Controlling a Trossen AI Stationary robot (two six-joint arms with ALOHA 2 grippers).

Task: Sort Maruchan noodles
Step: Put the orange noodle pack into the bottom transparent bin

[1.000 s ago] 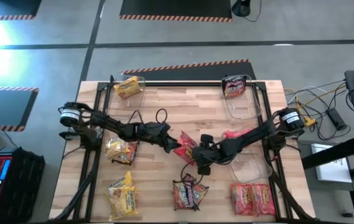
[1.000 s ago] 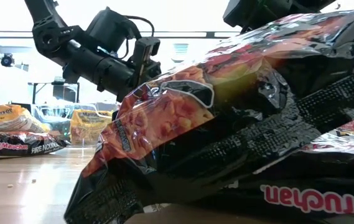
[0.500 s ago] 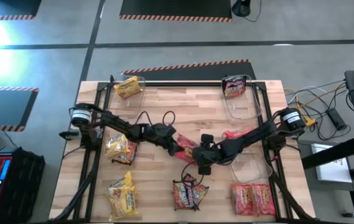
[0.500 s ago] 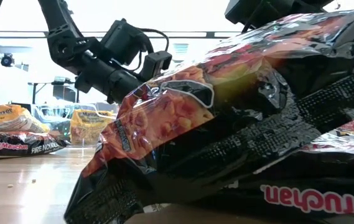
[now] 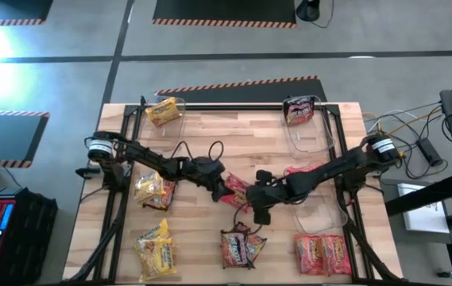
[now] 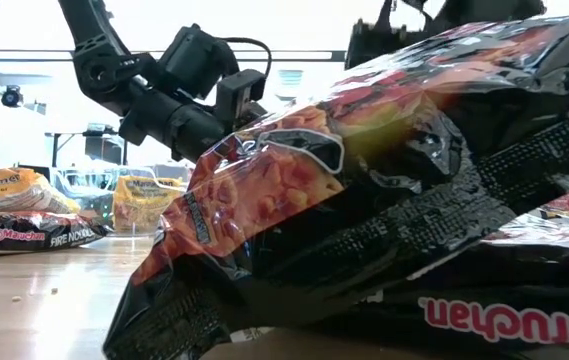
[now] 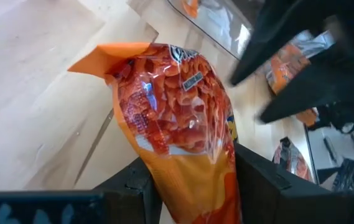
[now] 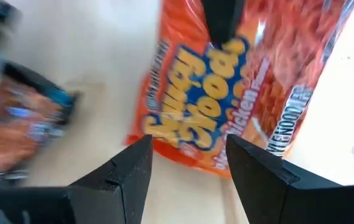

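Note:
My left gripper point(image 5: 227, 191) is shut on a red-orange noodle packet point(image 5: 239, 191) near the middle of the table. It fills the middle of the left wrist view point(image 7: 177, 118). My right gripper point(image 5: 257, 206) is open right beside it on its right. In the right wrist view the packet point(image 8: 226, 93) lies just ahead of the open fingers point(image 8: 189, 149). Other packets lie flat on the table: yellow ones point(image 5: 156, 191) point(image 5: 156, 250) at the left, a dark one point(image 5: 241, 248) at the near middle and red ones point(image 5: 321, 254) at the near right. My left gripper pinches one end of the red-orange packet point(image 7: 189, 174) between its two fingers point(image 7: 140, 183). The fingers come from the table's left, along the packet. The packet sticks out ahead of them over the wood, its sealed far edge point(image 7: 96, 57) free.
Clear bins stand at the far left with a yellow packet point(image 5: 163, 111), at the far right with a dark-red packet point(image 5: 299, 111), and on the right side point(image 5: 321, 210). In the low view a dark packet point(image 6: 414, 200) stands close in front and hides the table's middle.
My left gripper has carried the red-orange packet a little toward the table's near edge. My right arm has shifted slightly, and its gripper stays by the packet.

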